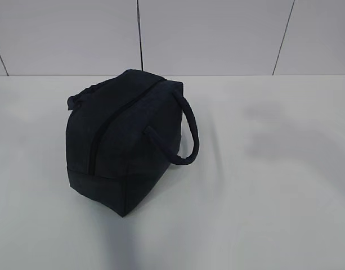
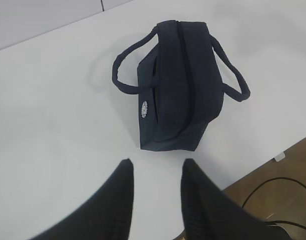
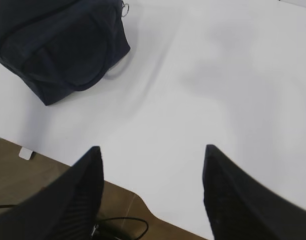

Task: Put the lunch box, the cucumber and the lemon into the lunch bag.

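The lunch bag [image 1: 124, 143] sits on the bench [image 1: 262, 197], left of the bench's middle. One handle [image 1: 186, 132] hangs off the bag's right side, the other [image 2: 125, 67] off the opposite side.

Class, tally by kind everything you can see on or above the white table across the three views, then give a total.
Lunch bag: 1
Bag handles: 2
Grippers: 2, the left gripper and the right gripper
Lunch box, cucumber, lemon: 0 visible
Total: 5

lunch bag [image 1: 127, 140]: dark navy | zipper [image 1: 99, 140]: black | table [image 1: 273, 185]: white
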